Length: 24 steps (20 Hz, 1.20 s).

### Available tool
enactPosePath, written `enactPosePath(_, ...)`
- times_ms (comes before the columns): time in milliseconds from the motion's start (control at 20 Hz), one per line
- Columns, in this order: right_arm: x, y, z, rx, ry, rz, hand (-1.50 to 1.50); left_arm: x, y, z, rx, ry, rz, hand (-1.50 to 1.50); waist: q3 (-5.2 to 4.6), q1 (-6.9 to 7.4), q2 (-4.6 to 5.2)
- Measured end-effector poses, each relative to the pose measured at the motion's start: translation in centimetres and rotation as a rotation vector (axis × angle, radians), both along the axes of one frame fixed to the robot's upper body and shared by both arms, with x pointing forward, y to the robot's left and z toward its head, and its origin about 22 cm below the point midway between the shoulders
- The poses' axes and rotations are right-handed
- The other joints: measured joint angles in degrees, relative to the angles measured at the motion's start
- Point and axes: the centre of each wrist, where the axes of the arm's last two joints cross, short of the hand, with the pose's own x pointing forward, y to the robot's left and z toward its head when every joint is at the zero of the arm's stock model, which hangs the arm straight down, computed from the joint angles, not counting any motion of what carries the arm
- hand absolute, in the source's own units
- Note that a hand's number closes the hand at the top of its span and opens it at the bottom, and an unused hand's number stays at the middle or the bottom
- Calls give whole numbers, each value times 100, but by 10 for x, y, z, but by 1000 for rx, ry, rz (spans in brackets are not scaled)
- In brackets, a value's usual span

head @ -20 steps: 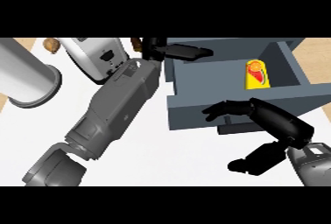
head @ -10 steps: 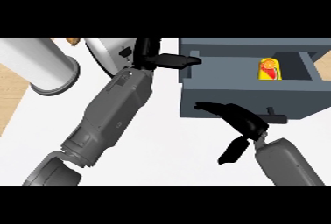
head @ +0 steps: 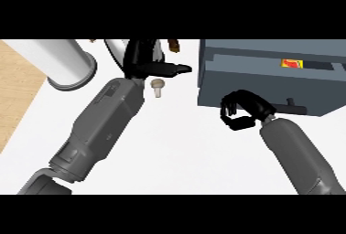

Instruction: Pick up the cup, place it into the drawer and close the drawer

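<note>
Right hand (head: 240,112) clenched on nothing, knuckles against the grey drawer (head: 270,75) front at its lower left corner. At two o'clock from it, the yellow-and-red cup (head: 291,63) lies inside the drawer, showing through a narrow slot. Left hand (head: 150,64) sits at ten o'clock, fingers open; whether they hold anything, I cannot tell. A white cylinder (head: 64,61) stands at its nine o'clock.

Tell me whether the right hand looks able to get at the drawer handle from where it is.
Probably yes: the right hand sits curled against the drawer front, with the handle just beside it and nothing between.
</note>
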Motion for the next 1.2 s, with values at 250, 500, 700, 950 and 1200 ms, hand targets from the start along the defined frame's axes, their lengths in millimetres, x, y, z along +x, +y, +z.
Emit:
enactPosePath(250,31,-21,21,62,-80,-84,150,-3,20,-3,-10,-1,-16,-150,16,163,48)
enactPosePath(500,36,-33,22,145,-70,-112,150,-7,39,-9,-6,2,-36,-150,28,265,45)
enactPosePath(700,36,-42,24,202,-37,-103,150,-9,47,-12,-1,2,-51,-150,35,327,46)
enactPosePath(950,36,-52,28,254,15,-91,150,-12,55,-14,3,6,-70,-150,51,402,61)
enactPosePath(1200,35,-61,34,292,50,-72,150,-14,58,-15,-6,7,-91,-150,68,460,96)
